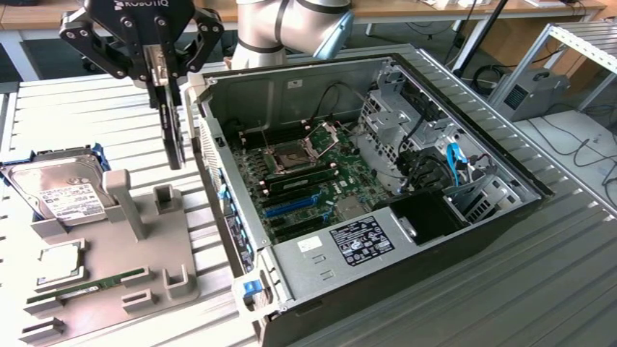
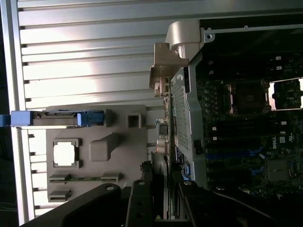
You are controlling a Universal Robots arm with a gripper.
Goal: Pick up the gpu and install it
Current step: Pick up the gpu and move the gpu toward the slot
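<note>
The gpu (image 1: pixel 172 137) is a thin black card that hangs upright, edge-on, from my gripper (image 1: pixel 160 78), whose fingers are shut on its top edge. It hangs above the ribbed table, between the grey fixture (image 1: pixel 144 246) and the near wall of the open computer case (image 1: pixel 231 217), clear of both. In the wrist view the gpu (image 2: pixel 161 161) runs as a narrow strip out from between my black fingers (image 2: pixel 142 198), with the case's wall (image 2: pixel 182 118) close beside it. The motherboard's blue slots (image 1: pixel 289 206) lie open inside the case.
On the fixture rest a silver hard drive (image 1: pixel 58 191) in a blue carrier, a CPU (image 1: pixel 60 264) and a green RAM stick (image 1: pixel 87 285). The case holds a drive cage (image 1: pixel 395 123), blue cables (image 1: pixel 453 163) and a power supply (image 1: pixel 362 242). A metal rack (image 1: pixel 579 43) stands at the exterior view's right.
</note>
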